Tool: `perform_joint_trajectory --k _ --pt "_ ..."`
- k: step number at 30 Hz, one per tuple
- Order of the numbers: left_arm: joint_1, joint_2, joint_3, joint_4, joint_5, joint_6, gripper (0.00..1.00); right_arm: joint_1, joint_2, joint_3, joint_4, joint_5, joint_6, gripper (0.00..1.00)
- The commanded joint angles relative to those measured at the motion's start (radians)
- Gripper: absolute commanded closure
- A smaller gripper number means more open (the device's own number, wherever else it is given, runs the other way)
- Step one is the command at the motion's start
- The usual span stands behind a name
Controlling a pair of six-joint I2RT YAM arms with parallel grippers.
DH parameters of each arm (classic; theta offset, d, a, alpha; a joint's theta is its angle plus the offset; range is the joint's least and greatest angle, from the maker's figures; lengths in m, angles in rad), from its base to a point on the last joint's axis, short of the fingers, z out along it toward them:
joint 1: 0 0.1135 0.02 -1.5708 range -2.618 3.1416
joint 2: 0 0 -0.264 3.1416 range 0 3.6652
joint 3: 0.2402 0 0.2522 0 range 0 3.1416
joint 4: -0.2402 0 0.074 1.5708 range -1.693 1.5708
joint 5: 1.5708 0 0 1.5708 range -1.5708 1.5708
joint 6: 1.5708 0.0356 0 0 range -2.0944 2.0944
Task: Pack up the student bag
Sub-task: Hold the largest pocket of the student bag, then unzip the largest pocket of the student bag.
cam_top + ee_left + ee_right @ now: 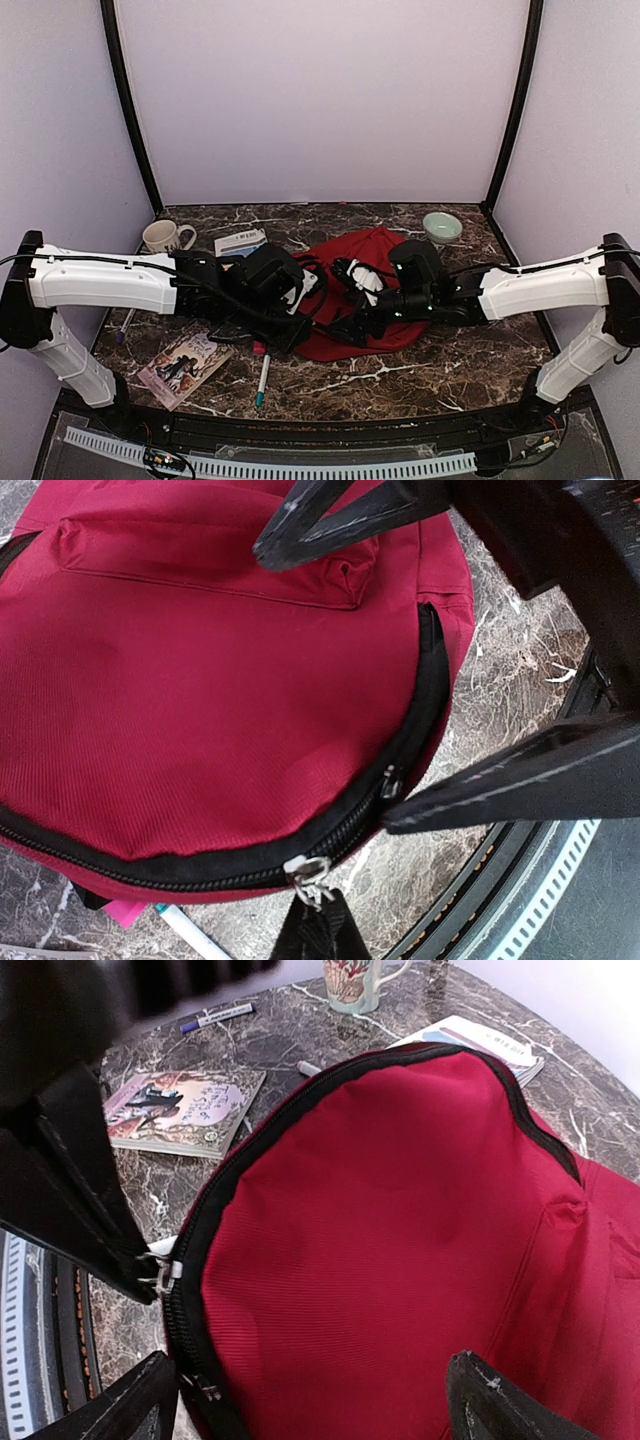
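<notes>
Left hand (145, 1265): clamped fully shut on the zipper pull (308, 873) at the rim of the backpack (375, 255). The pull is seen right at the fingertips, with black zipper tape running off both ways along the bag edge.

Right hand (305, 1385): spread wide, nothing gripped. Its fingers (500, 1400) are set either side of the red top panel, just beside the left hand, with one tip close to the tape near the pull. Contact with the fabric can't be confirmed.

The backpack is laid flat on the tabletop (420, 380), directly under both hands, its bulk extending away from them toward the far side. A front pocket (200, 540) is seen past the right hand's upper finger. How far the zipper is undone can't be told.

Just on the near side of the left hand:
- a pen (262, 380), one end by the bag edge
- something pink (125, 912) poking out from under the bag, not identifiable

Further left of that hand, nearer the arm bases, a comic book (185, 365) is laid flat. A marker (215, 1015) is seen well to the left.

Beyond the left hand, on the far side:
- a thin book (240, 242)
- a mug (168, 237), left of the book, upright

Well beyond the right hand and to its right is a pale green bowl (442, 227), apart from the bag.
</notes>
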Motion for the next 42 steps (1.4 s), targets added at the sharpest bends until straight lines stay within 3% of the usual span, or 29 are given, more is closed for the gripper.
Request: perform_joint_trajectory --k 1,5,9,13,14,15,19,20,37,38,41,42 --pt "-0.001 -0.020 0.021 -0.012 0.027 -0.019 1.00 0.008 0.050 0.036 0.068 -0.068 -0.015 0.12" --pt "0.010 -0.029 0.007 -0.009 0.039 -0.029 1.00 0.012 0.063 0.021 0.100 -0.129 0.014 0.22" --pt "0.015 -0.032 0.009 -0.010 0.044 -0.030 1.00 0.016 0.067 0.008 0.119 -0.125 0.023 0.40" --pt "0.020 -0.029 0.009 -0.009 0.047 -0.038 1.00 0.018 0.065 0.003 0.136 -0.125 0.023 0.40" --pt "0.022 -0.030 0.009 -0.009 0.048 -0.041 1.00 0.018 0.065 0.001 0.135 -0.170 0.039 0.65" --pt "0.025 -0.031 0.009 -0.008 0.047 -0.044 1.00 0.019 0.068 0.001 0.132 -0.196 0.048 0.75" --pt "0.038 -0.041 0.003 0.001 0.048 -0.060 1.00 0.021 0.073 -0.006 0.110 -0.253 0.069 0.99" --pt "0.042 -0.044 0.000 0.004 0.048 -0.064 1.00 0.021 0.072 -0.008 0.103 -0.253 0.073 1.00" --pt "0.124 -0.101 -0.045 -0.038 0.045 -0.047 1.00 -0.002 -0.143 -0.177 0.004 -0.143 0.028 1.00" --pt "0.124 -0.094 -0.036 -0.039 0.056 -0.037 1.00 -0.001 -0.142 -0.170 -0.001 -0.135 0.035 0.93" --pt "0.124 -0.066 -0.011 -0.035 0.101 -0.022 1.00 -0.001 -0.127 -0.115 -0.054 -0.119 0.057 0.45" --pt "0.122 -0.060 -0.004 -0.030 0.120 -0.021 1.00 -0.001 -0.127 -0.098 -0.066 -0.109 0.059 0.34"
